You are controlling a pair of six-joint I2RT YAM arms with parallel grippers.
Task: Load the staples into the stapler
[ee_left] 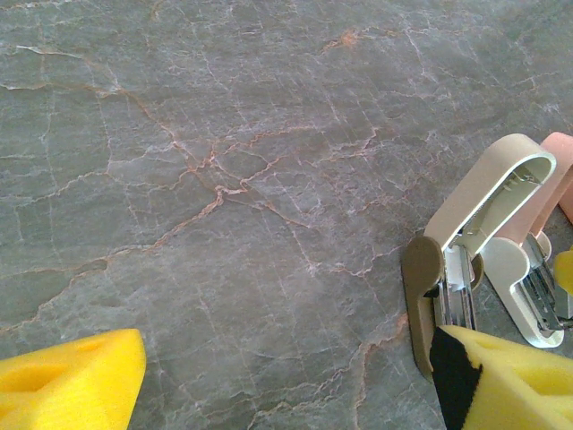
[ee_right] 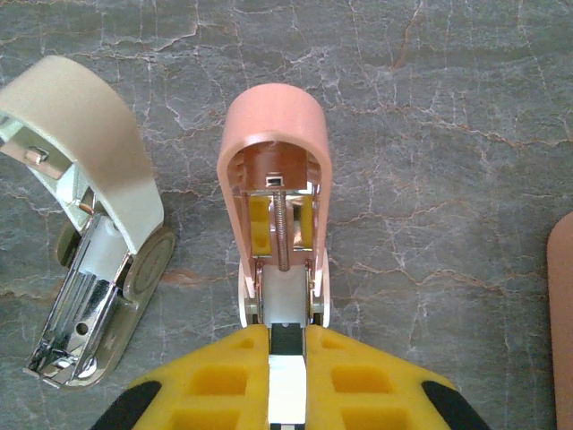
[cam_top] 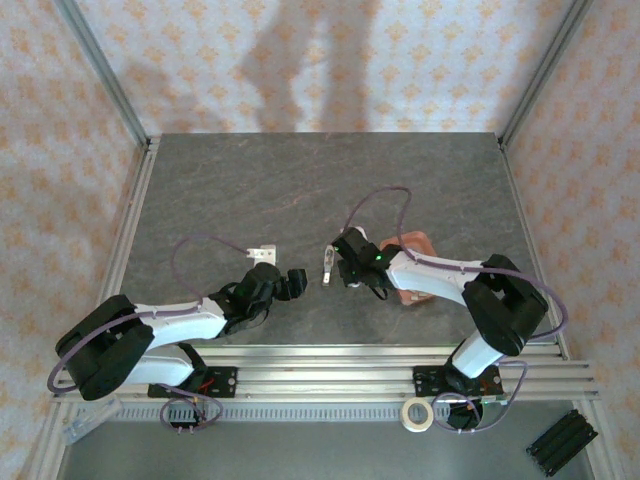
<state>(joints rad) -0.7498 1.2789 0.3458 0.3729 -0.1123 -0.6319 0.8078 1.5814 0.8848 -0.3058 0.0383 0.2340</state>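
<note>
The stapler [ee_right: 276, 116], with a pale pink lid swung open above a white base and a bare spring, stands upright on the grey table. My right gripper [ee_right: 288, 336] is shut on the staples, over its base. From above, the stapler [cam_top: 328, 262] sits at the tip of the right gripper [cam_top: 343, 268]. My left gripper [cam_top: 292, 282] is open just left of it, its yellow fingers [ee_left: 72, 381] spread wide over bare table with nothing between them. In the left wrist view the stapler [ee_left: 553, 170] shows at the right edge. The staples show between the right gripper's fingertips.
A second mini stapler [ee_right: 85, 134], beige and also open, lies left of the pink one [cam_top: 263, 253] [ee_left: 488, 193]. The salmon-pink tray [cam_top: 418, 245] [ee_right: 564, 313] sits partly under the right arm. A tape roll [cam_top: 417, 413] and a black part [cam_top: 560, 443] lie beyond the near rail.
</note>
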